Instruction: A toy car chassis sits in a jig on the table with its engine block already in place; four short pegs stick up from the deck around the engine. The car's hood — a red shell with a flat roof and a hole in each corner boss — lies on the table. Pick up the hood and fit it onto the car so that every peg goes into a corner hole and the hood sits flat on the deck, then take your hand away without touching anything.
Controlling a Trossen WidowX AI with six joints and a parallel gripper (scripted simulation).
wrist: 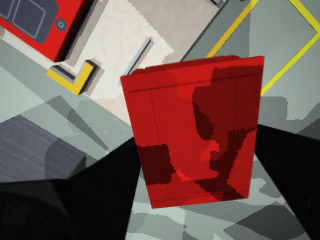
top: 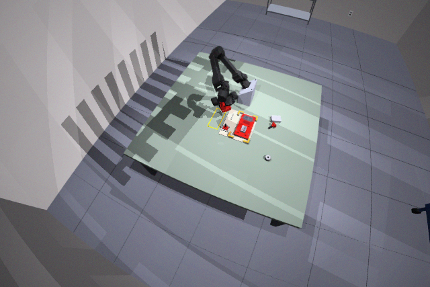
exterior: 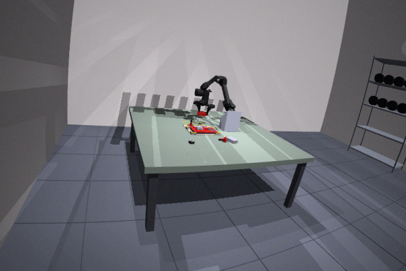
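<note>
The red hood [top: 226, 107] [exterior: 201, 114] [wrist: 175, 115] is between the fingers of my gripper [top: 224, 104] [exterior: 203, 112] [wrist: 192, 135], which is shut on its two sides. It is held above the table, roof towards the wrist camera, beside the jig. The red chassis [top: 239, 134] [exterior: 200, 131] [wrist: 59, 44] sits in the white jig [top: 230, 119] [wrist: 112, 50] between yellow corner brackets. The grey engine block [top: 243, 128] [exterior: 199, 127] is on its deck. The pegs are too small to make out, and the hood's corner holes are not visible.
A yellow outline [top: 212, 117] [wrist: 232, 27] lies beside the jig. A tall pale block [top: 246, 96] [exterior: 231, 122] stands near the arm's base. A small white block [top: 275, 118] [exterior: 232, 139], a red piece [top: 273, 124] [exterior: 224, 139] and a wheel [top: 267, 157] [exterior: 191, 141] lie across the jig.
</note>
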